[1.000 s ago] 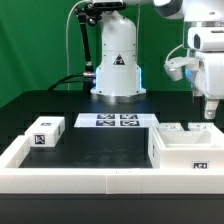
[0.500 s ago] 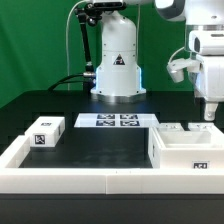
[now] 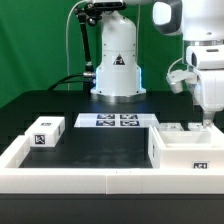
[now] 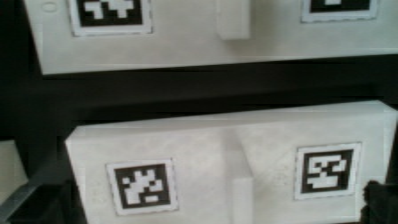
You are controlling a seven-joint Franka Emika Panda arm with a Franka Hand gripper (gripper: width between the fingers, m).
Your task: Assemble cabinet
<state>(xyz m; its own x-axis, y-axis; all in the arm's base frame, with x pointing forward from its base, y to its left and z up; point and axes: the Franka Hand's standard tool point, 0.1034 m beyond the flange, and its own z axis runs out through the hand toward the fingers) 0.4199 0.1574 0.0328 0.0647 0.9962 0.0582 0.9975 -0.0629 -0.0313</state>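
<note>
White cabinet [image 3: 176,155] is set at the exterior view's right of the marker board [image 3: 118,121], under the gripper [image 3: 207,120] — which is open. One tagged block [image 3: 45,133], at the exterior view's left of that board — judged not yet fitted

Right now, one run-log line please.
tool over cabinet, exterior view's right | open | small tagged block apart, exterior view's left

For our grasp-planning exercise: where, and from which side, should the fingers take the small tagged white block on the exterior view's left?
Probably from above, closing on two opposite upright sides of the block: it is boxy, rests flat on the table, and nothing covers its top.
</note>
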